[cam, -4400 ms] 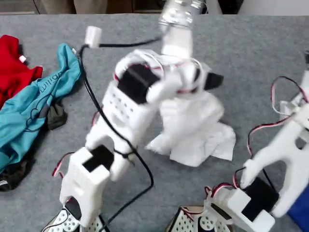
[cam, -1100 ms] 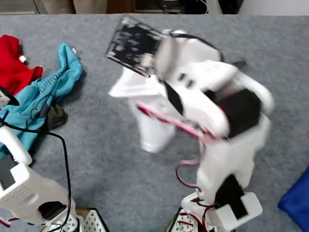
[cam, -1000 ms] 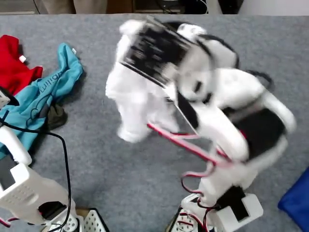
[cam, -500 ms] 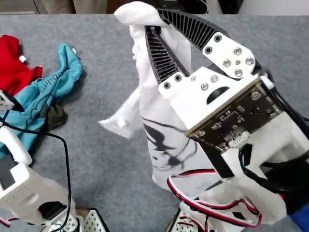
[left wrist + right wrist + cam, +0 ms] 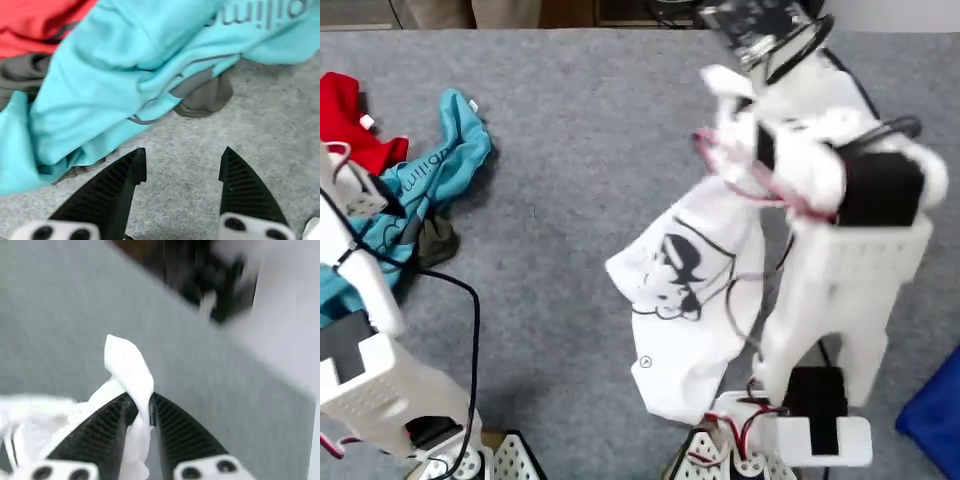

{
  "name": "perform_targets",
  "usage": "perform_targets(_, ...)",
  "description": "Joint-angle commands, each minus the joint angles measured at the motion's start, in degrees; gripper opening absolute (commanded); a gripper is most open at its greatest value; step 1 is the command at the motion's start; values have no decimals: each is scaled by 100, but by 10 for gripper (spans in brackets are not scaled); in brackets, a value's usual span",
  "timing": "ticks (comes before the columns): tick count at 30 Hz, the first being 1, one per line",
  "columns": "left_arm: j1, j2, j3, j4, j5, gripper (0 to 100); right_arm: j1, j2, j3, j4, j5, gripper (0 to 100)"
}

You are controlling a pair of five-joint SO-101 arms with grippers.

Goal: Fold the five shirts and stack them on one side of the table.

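White shirt (image 5: 690, 300) hangs right of centre over the grey table (image 5: 570, 150), a bunched fold clamped in the right gripper (image 5: 142, 401). Left gripper (image 5: 183, 155) stands open just above the teal shirt (image 5: 125, 75), which is heaped beside the red shirt (image 5: 345, 130) at the table's left edge.

The right gripper (image 5: 141, 401) hoisted the crumpled white shirt (image 5: 685, 300), unfurling it print-up; the left gripper (image 5: 182, 162) withdrew toward the teal shirt (image 5: 415, 190).
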Motion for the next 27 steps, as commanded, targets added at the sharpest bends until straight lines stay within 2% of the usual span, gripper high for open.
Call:
perform_targets(1, 290, -268, 9, 53, -18, 243, 1015, -110, 1200, -571, 334, 6)
perform_targets(9, 1275, -295, 703, 53, -18, 243, 2774, -119, 3275, -1890, 1222, 6)
perform_targets(17, 2646, -277, 1160, 53, -44, 243, 4048, -84, 4084, -2734, 1776, 6)
perform_targets(23, 3534, -277, 1459, 53, -53, 243, 4523, -75, 4312, -3042, 2163, 13)
perform_targets(25, 3701, -277, 1521, 53, -53, 243, 4505, -119, 4409, -3015, 2251, 60)
perform_targets(27, 3780, -277, 1530, 53, -53, 243, 4453, -127, 4435, -2971, 2251, 161)
